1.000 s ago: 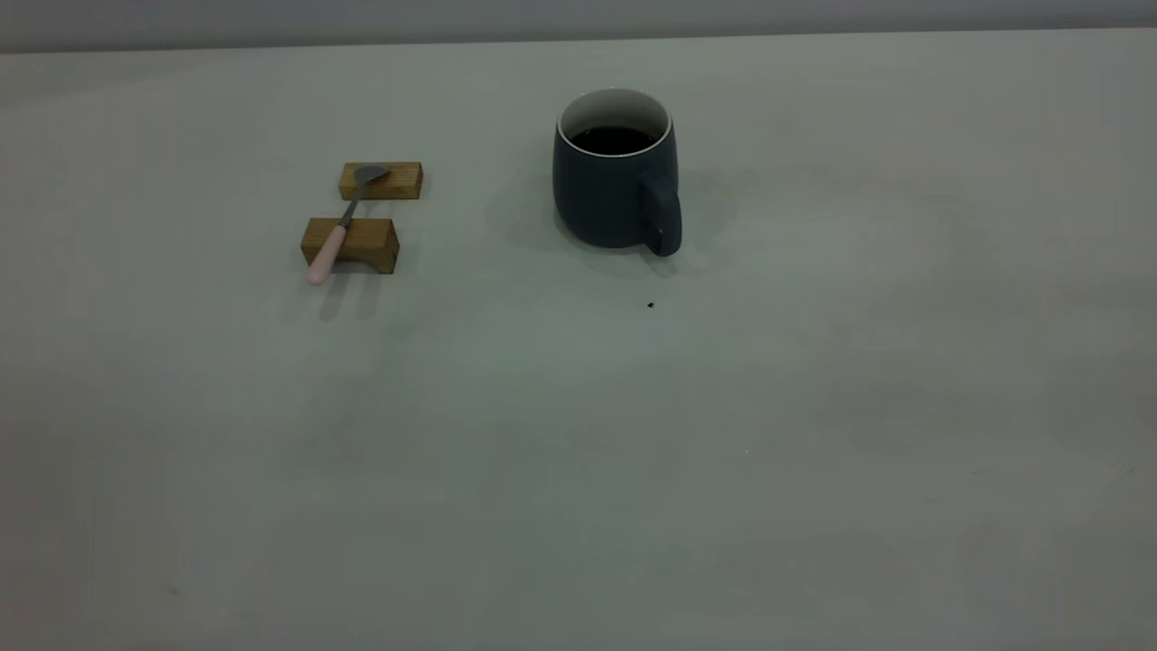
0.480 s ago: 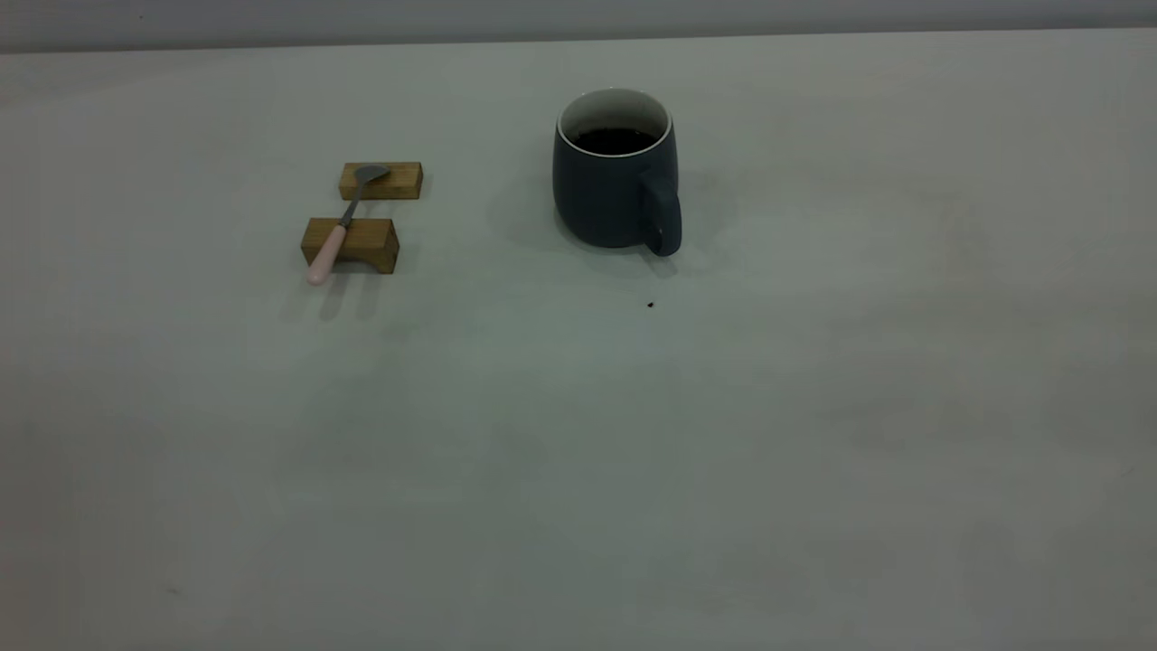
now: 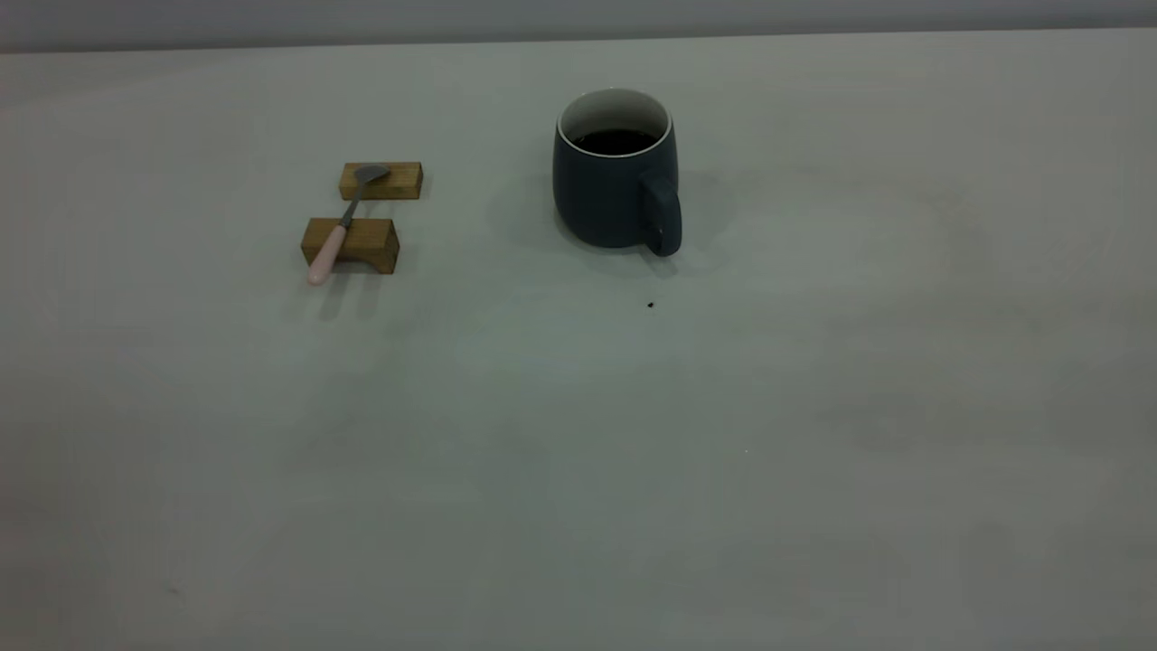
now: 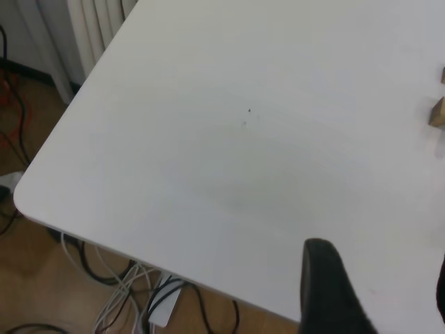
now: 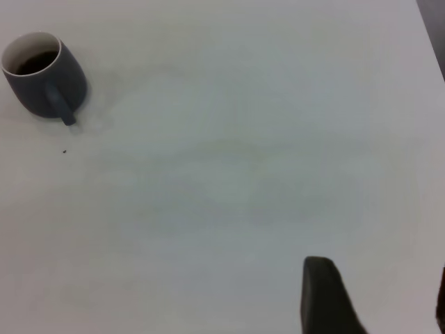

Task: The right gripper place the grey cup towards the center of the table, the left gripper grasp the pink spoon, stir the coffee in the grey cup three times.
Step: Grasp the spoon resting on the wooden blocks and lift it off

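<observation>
while the grey cup (image 3: pixel 615 176) stands upright well away from the right gripper (image 5: pixel 375 299), bare table (image 3: pixel 578 452) lies between. we find the pink spoon (image 3: pixel 339 231) across two wooden blocks (image 3: pixel 351 244). the left gripper (image 4: pixel 379 292) hangs near the table's corner edge. both show fingers apart.

no visible change betw. earlier ext. frames and now: no obj. differs in place or pose, and no arm or gripper has come into the ext. view.
</observation>
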Available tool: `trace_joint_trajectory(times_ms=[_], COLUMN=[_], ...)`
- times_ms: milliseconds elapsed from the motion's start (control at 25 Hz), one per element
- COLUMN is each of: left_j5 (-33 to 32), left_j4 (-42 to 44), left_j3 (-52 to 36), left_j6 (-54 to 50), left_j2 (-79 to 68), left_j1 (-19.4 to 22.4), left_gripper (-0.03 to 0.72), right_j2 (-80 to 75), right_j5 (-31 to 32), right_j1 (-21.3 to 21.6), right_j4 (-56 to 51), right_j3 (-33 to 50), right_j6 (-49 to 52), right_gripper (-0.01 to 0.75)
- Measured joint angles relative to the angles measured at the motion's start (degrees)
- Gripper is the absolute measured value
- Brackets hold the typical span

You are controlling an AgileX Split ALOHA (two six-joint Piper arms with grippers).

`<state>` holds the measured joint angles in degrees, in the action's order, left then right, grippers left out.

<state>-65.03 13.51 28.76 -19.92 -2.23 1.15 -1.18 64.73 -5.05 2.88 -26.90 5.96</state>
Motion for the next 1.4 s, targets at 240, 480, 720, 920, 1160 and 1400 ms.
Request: trace_joint_trajectory(times_ms=[240,480,720,920,1160,1400], left_j5=[5.1,10.6,17.4,21.7,24.5,25.6], left_j4=[-0.2,-6.0,-9.5,-9.6,-10.2,-12.6], left_j3=[5.0,13.4,21.1,28.0,39.2,48.7], left_j6=[2.7,8.0,10.1,9.6,7.6,7.2], left_j2=[-19.5,-45.1,-69.2,-87.8,-107.2,-119.4], left_j1=[0.0,0.0,-0.7,-6.1,-11.3,-13.8], left_gripper=[0.536,0.553,0.554,0.554,0.554,0.554], right_j2=[0.0,0.0,0.0,0.0,0.0,0.0], right_j5=[0.0,0.0,0.0,0.0,0.0,0.0], right_j1=[0.0,0.0,0.0,0.0,0.0,0.0], right_j4=[0.0,0.0,0.0,0.0,0.0,0.0], right_j3=[0.0,0.0,0.0,0.0,0.0,0.0], right_j6=[0.0,0.0,0.0,0.0,0.0,0.0], right_gripper=[0.378,0.339,0.290,0.248,0.240,0.240])
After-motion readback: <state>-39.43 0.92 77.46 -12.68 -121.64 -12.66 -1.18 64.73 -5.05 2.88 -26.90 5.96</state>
